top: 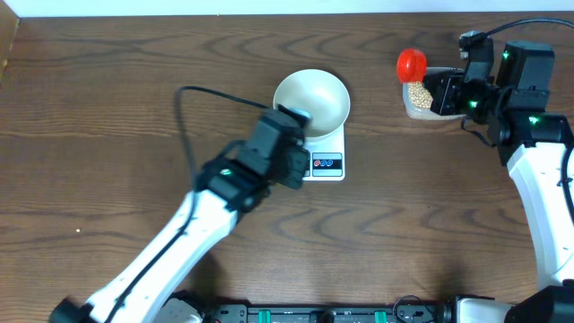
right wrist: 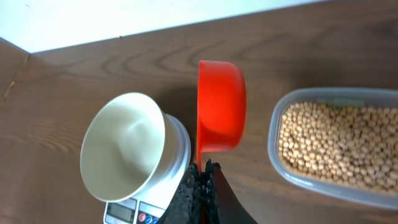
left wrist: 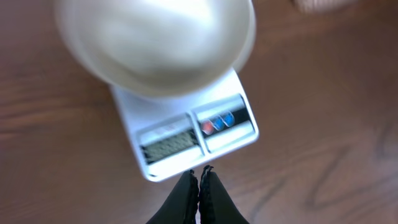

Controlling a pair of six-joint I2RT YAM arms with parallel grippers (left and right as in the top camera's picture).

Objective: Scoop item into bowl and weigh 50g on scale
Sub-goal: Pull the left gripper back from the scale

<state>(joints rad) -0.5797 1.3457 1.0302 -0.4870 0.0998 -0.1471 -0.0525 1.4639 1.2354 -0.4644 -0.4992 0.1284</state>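
Beans [right wrist: 336, 146]: all in the clear tub [right wrist: 273, 134], none in your bowl [top: 311, 100].
Bowl: empty, seated on the scale [left wrist: 186, 140].
Right gripper [right wrist: 202, 173]: pinching the red scoop [right wrist: 221, 106] by its handle.
Left gripper [left wrist: 200, 180]: fingers pressed together, near the scale.
Left for you: all scooping and weighing.

Wooden table [top: 108, 81]: scale [top: 327, 166], tub [right wrist: 272, 146].

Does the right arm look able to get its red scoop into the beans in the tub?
Probably yes. The right gripper is shut on the red scoop, right beside the clear tub; the tub has no lid, the beans lie exposed, and nothing stands between them.
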